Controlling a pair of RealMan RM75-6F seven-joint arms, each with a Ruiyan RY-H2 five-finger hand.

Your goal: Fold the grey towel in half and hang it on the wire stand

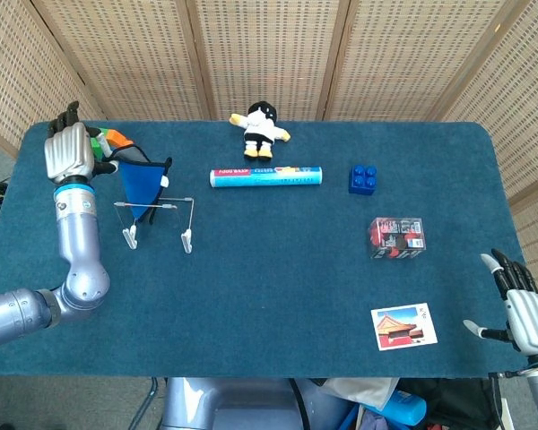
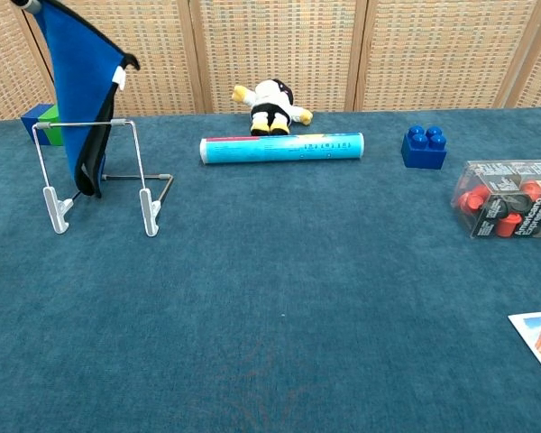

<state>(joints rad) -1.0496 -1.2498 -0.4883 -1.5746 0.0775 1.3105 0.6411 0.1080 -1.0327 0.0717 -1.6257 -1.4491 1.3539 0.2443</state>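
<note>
The folded towel [image 1: 143, 181] shows a blue face with a dark inner side. My left hand [image 1: 69, 152] pinches its top corner at the table's far left. In the chest view the towel [image 2: 82, 99] hangs down behind the top bar of the wire stand [image 2: 96, 177], with its lower end between the stand's legs. Whether it rests on the bar I cannot tell. The wire stand [image 1: 158, 220] stands upright on the blue cloth. My right hand [image 1: 525, 313] hovers open off the table's front right corner, holding nothing.
Green and orange blocks [image 1: 105, 138] sit behind the stand. A plush toy [image 1: 262, 128], a light-blue tube [image 1: 265, 177], a blue brick [image 1: 365, 178], a clear box of red pieces [image 1: 397, 237] and a postcard [image 1: 403, 326] lie across the middle and right.
</note>
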